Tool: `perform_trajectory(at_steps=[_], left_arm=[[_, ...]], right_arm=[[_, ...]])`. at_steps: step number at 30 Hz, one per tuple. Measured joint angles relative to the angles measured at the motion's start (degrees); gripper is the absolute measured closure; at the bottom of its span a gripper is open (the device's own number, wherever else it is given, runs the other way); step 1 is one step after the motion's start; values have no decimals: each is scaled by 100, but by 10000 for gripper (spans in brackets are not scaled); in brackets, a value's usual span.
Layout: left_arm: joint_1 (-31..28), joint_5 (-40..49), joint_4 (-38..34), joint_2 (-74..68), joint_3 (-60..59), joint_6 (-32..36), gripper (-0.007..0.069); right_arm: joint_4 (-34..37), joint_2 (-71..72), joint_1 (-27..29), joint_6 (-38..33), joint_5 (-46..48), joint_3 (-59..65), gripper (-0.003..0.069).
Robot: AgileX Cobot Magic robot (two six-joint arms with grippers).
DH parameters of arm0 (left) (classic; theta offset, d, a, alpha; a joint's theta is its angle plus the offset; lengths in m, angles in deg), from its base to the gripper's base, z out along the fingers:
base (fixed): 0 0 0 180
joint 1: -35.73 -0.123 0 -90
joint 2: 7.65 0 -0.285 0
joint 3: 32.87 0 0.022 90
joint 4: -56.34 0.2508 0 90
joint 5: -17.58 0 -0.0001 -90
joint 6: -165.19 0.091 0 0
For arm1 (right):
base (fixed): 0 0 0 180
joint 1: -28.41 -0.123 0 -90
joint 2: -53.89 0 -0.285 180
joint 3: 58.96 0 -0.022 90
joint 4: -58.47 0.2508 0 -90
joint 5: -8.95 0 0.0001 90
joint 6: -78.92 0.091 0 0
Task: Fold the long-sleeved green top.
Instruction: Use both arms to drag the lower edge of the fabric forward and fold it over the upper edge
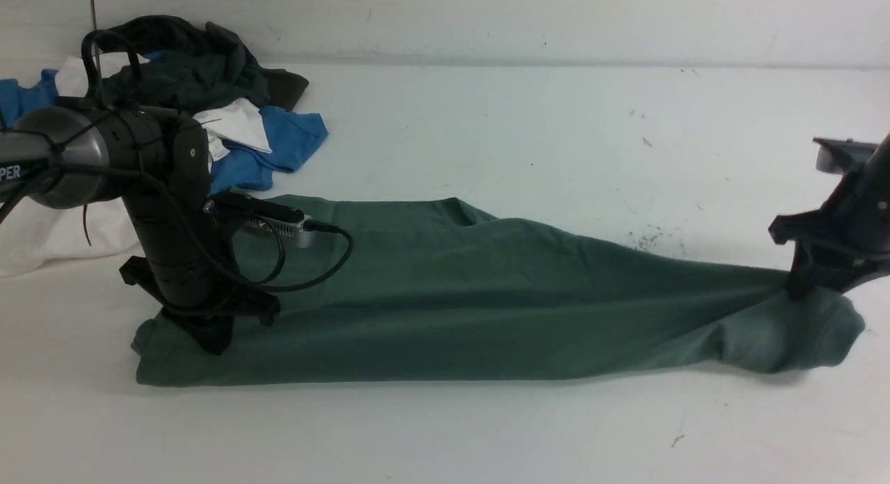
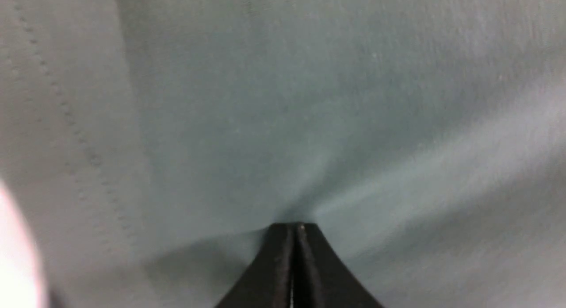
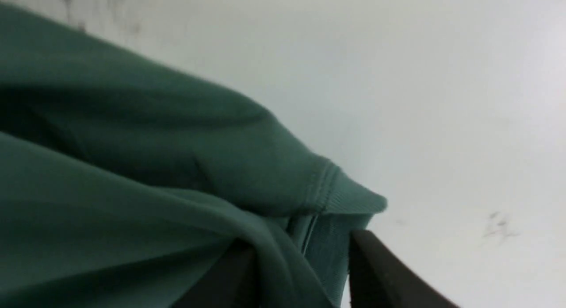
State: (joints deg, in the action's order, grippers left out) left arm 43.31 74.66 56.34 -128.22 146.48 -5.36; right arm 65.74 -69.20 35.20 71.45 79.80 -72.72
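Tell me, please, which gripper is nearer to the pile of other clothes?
Left. The left gripper is on the green long-sleeved top, right by the pile of clothes; the right gripper is at the top's opposite end.

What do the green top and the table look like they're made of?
The green top: soft matte knit, probably cotton jersey; it drapes in folds and has a ribbed, stitched edge. The table: hard, smooth white surface, maybe laminate; faint sheen, dark scuffs.

We find bare table beyond and before the green top — a clothes pile crowds far left.
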Motion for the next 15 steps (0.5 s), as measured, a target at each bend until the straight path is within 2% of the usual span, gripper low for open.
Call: perform_trajectory(at_steps=[4,10,15], left_arm=[[0,0,90,319,0,0,629],[0,40,79,660,0,0,629],[0,34,-492,696,0,60,629]], right_arm=[[-152,490,-71,652,-83,-276,276],[-425,1210,-20,648,-37,217,252],[-607,1249,161,827,-25,941,250]])
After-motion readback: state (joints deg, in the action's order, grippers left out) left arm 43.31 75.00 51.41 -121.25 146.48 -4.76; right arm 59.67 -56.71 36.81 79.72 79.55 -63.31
